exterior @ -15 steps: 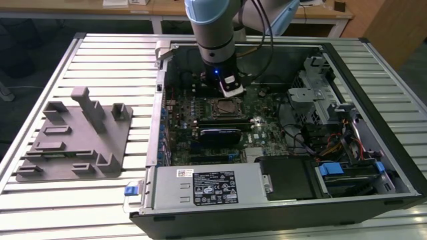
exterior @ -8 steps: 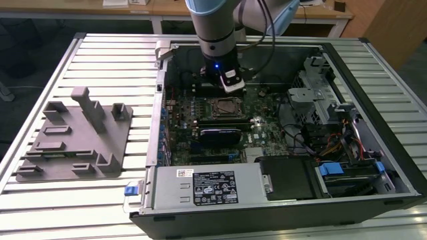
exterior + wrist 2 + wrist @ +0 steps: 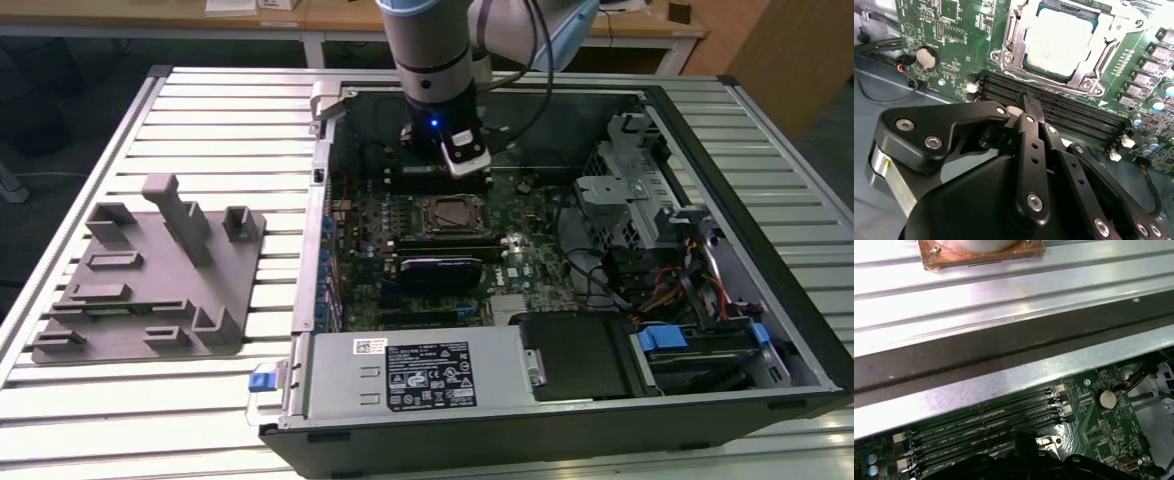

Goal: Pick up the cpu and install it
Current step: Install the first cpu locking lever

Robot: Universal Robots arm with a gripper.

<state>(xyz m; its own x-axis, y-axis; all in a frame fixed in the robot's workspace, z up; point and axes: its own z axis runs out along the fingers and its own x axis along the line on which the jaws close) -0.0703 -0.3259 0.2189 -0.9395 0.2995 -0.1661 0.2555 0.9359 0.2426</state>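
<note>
The cpu [image 3: 1061,42], a flat square chip with a pale silver top, lies inside the metal frame of the motherboard socket [image 3: 450,212]. In the exterior view my gripper [image 3: 467,160] hangs just behind the socket, over the memory slots [image 3: 1064,112]. The second wrist view has its black fingers [image 3: 1026,130] drawn together, their tips meeting at my gripper's point [image 3: 1025,102] with nothing visible between them. The tips stand a short way off the socket, apart from the cpu. In the first wrist view the gripper's tip [image 3: 1026,450] sits over the memory slots [image 3: 989,425].
The open computer case [image 3: 747,150] lies on a slatted metal table [image 3: 200,130]. A grey plastic fixture block [image 3: 147,280] sits at the exterior view's left. A power supply [image 3: 414,375], a drive cage [image 3: 641,190] and cables [image 3: 601,270] crowd the case. A coin battery [image 3: 926,57] is near the slots.
</note>
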